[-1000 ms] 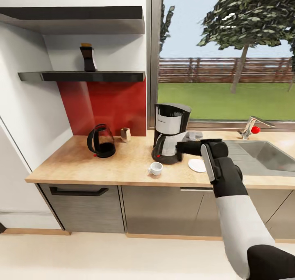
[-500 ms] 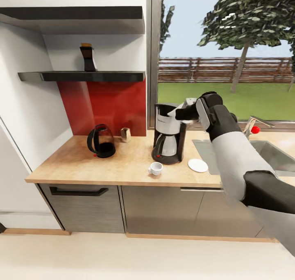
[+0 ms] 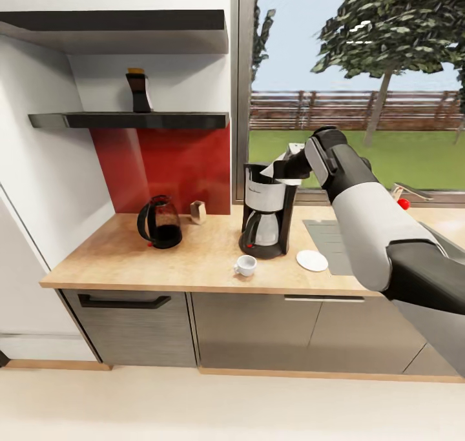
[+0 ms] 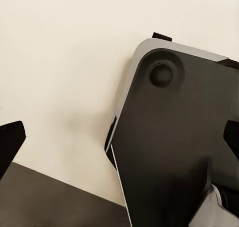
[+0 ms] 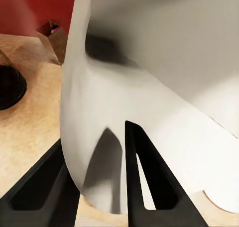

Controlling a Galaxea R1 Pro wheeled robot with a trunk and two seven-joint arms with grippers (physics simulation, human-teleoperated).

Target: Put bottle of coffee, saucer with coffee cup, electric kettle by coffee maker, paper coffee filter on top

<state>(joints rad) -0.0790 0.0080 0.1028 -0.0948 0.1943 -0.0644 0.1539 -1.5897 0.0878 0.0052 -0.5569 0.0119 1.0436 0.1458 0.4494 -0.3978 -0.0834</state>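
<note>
Head view: right arm is up over the counter, right gripper level w/ the top of the coffee maker, and it's got the white paper coffee filter pinched betw the fingers. Filter hangs at the machine's top right edge, looks to be touching or just above the lid, can't say which. Right wrist view confirms the grip: two black fingers clamped on the filter, white sheet curling wide across the lens, wooden countertop underneath.

Coffee maker stands upright on the countertop near the window. Coffee cup sits on the wood just in front of the machine, not on the saucer, which lies to the cup's right, near but apart. Electric kettle well off to the left by the red backsplash, small brown box betw kettle and machine at the wall. Bottle of coffee on the kitchen shelf, upright, far above the counter. Sink partly behind the arm, faucet w/ red knob past it.

Left wrist view: pale floor and a dark panel of the robot's body; left gripper fingertips sit at opposite frame edges, spread wide, nothing betw them
</note>
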